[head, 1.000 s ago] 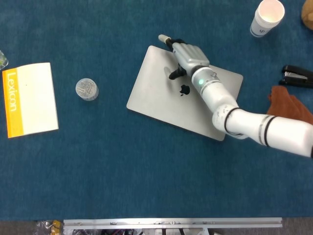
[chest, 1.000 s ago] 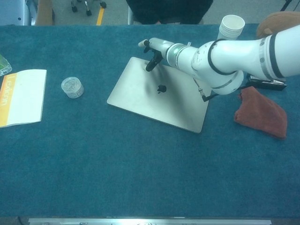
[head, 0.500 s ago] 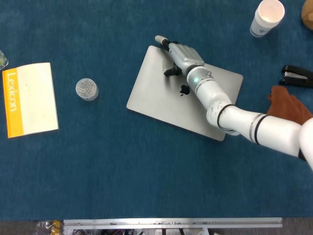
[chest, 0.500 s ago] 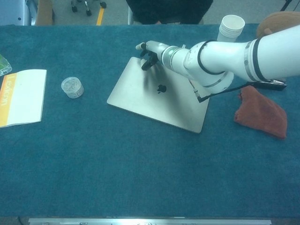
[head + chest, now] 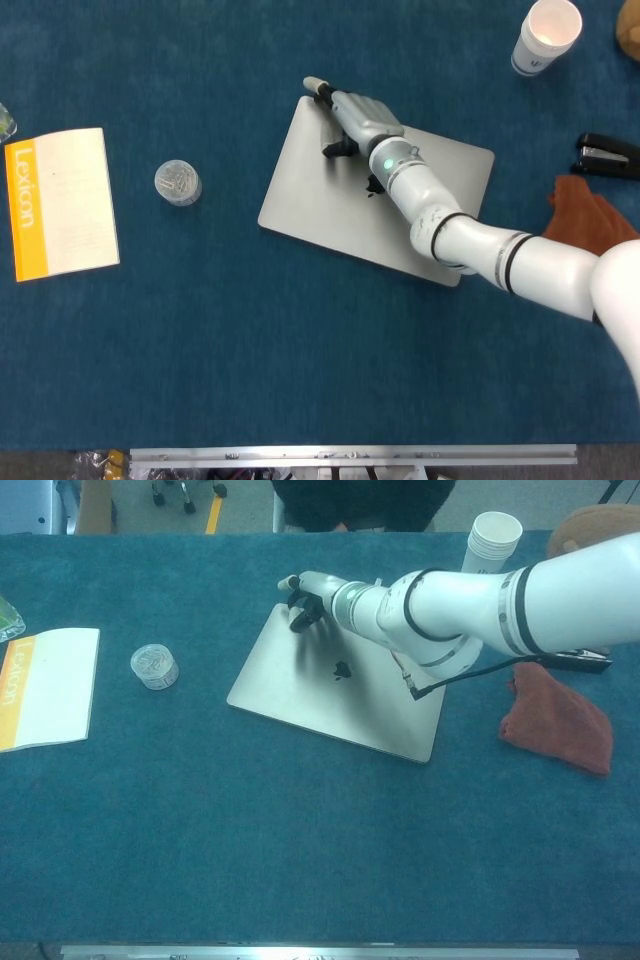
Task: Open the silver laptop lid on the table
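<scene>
One silver laptop [image 5: 372, 190] lies shut and flat on the table [image 5: 250, 330], right under the reaching right arm. It looks stiff, smooth and slick; the near edge seems the only place to catch the lid. At a far corner the right robot hand [image 5: 352, 113] stretches low, fingers extended past the rim, thumb curled down, holding nothing yet.

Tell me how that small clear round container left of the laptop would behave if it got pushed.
The small clear round container stands upright on its flat base on the blue cloth-covered table, so it would probably slide, not roll. It looks squat, so tipping seems unlikely. Being clear plastic with small contents, it is likely light.
</scene>
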Robot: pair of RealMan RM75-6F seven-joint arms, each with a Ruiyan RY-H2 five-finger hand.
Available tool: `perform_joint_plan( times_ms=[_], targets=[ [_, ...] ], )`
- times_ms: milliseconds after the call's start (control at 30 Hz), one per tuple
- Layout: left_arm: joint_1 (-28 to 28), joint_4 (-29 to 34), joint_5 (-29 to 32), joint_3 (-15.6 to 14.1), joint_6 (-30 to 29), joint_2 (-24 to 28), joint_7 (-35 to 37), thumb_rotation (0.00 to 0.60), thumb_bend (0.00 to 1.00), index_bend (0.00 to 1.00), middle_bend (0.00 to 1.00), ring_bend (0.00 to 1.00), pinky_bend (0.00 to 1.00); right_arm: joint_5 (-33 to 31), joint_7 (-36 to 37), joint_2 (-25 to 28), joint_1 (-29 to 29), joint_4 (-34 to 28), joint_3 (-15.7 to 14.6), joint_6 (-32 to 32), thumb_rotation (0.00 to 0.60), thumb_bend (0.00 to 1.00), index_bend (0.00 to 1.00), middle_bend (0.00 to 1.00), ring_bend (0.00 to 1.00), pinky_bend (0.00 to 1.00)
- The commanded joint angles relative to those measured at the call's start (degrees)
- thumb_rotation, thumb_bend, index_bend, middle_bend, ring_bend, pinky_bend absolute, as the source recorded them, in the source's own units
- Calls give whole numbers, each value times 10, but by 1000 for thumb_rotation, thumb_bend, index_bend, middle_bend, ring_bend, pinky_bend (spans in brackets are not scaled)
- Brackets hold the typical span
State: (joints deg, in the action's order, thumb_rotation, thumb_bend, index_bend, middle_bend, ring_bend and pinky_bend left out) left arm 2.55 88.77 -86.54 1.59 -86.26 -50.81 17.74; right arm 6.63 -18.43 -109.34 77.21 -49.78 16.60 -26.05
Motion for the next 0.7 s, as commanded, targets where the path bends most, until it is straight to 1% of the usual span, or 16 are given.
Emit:
perform_joint_plan(
  times_ms=[33, 267, 700],
  targets=[
    [-1, -2, 0, 0, -1, -1, 2, 600, 384, 81, 59, 0, 70, 1, 3, -1, 2, 0, 0, 0, 600, 719, 0, 203, 120, 146],
    [-2, -8, 1, 0, -1, -2, 8, 600, 384, 81, 59, 0, 70, 0, 12, -6, 9, 1, 2, 2, 600, 724, 0, 207, 130, 158],
    [-7, -16, 3, 0, -5, -3, 15, 600, 384, 81, 59, 0, 70, 16, 39, -23, 26, 6, 18, 14, 600, 726, 0, 207, 130, 158]
  ],
)
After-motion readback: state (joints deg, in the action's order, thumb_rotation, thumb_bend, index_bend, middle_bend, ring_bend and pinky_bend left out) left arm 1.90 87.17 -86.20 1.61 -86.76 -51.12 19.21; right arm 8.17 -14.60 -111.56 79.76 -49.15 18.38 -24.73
